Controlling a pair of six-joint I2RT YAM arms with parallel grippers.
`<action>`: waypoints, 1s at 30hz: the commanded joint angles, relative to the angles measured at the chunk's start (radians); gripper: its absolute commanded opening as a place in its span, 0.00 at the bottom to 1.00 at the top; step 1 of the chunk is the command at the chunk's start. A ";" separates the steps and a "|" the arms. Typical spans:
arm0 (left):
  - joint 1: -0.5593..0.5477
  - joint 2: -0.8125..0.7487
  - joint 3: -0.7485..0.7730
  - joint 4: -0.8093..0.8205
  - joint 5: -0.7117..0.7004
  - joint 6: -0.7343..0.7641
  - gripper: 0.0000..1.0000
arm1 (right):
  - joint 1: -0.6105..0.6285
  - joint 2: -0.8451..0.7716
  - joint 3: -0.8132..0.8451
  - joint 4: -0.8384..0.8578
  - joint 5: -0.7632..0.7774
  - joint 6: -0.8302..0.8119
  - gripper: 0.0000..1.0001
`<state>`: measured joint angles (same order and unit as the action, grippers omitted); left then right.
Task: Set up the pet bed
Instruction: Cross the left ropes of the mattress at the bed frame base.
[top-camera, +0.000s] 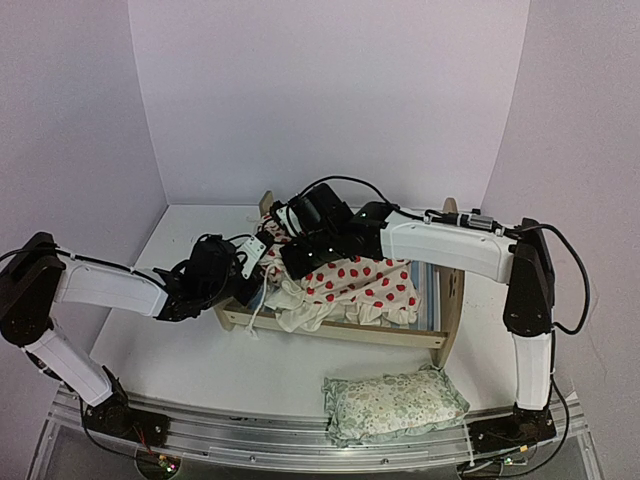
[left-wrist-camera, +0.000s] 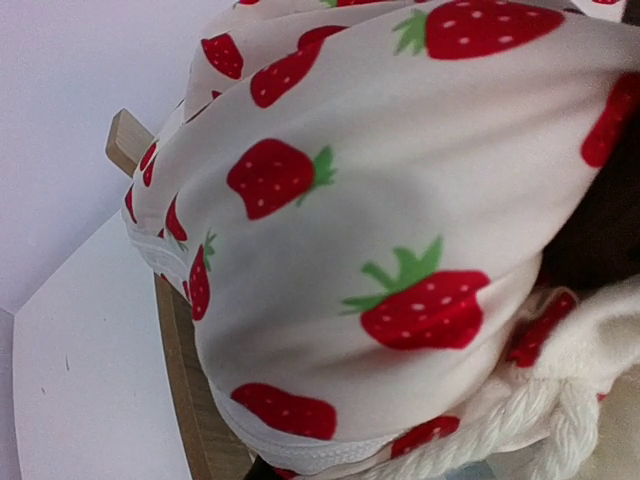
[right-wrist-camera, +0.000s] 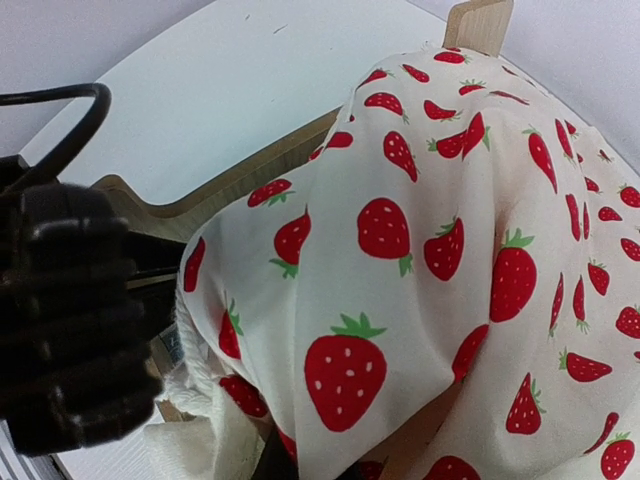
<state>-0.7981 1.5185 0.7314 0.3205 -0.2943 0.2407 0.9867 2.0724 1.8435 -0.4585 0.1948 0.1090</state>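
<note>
- nearest the arm bases, the green floral pillow (top-camera: 395, 402) sits on the table (top-camera: 180, 350), just in front of the bed's right end and not on it, so that bit hasn't been done
- behind it, the pet bed (top-camera: 340, 331) stands upright in the middle of the table, long side facing the arms; a strip of striped base shows at its right end
- the strawberry blanket (top-camera: 365, 285) is on the bed but not laid out: the right part lies down on the base, while the left part is bunched and humped up, with a cream frilly edge spilling over the near rail
- left gripper (top-camera: 258, 262) is at the bed's left end, hard against the blanket; it's clenched, but its wrist view is all strawberry fabric (left-wrist-camera: 400, 200), so I can't tell if it has any cloth
- right gripper (top-camera: 295, 258) reaches in from the right over the raised left part, jaws closed; the cloth tents up toward its camera (right-wrist-camera: 420, 250), so I'd say it's pinching the blanket
- my read: roughly halfway, with the blanket to be flattened into the frame and then the pillow added
</note>
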 joint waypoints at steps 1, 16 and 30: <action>0.005 -0.051 0.084 -0.146 -0.115 0.007 0.03 | -0.004 -0.028 0.002 0.014 0.031 -0.007 0.00; 0.005 -0.185 0.118 -0.257 -0.187 0.080 0.03 | -0.003 0.001 0.036 0.014 0.045 0.004 0.00; -0.004 -0.216 0.118 -0.239 -0.291 0.157 0.03 | -0.004 0.008 0.037 0.012 0.034 0.009 0.00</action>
<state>-0.8115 1.3544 0.8062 0.0681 -0.4859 0.3775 0.9890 2.0727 1.8458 -0.4060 0.2061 0.1099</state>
